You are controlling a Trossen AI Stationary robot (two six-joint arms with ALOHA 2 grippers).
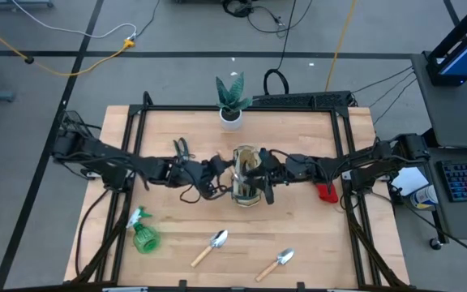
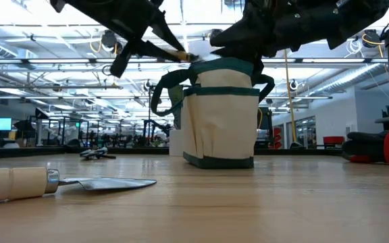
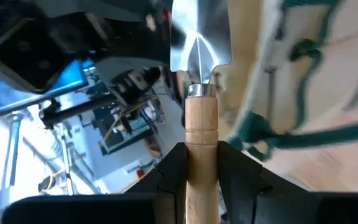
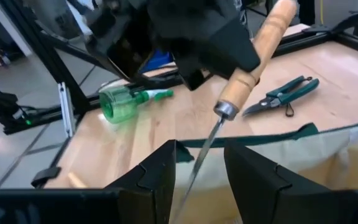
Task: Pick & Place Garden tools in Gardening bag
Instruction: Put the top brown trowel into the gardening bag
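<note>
Trowels: two on table; third held over one bag.

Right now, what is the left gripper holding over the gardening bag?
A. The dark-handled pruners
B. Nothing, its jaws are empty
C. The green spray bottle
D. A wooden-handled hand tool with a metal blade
D. In the left wrist view, the left gripper has its jaws closed on the pale handle of the wooden-handled tool, with the metal end reaching toward the gardening bag; the spray bottle and pruners lie on the table.
</note>
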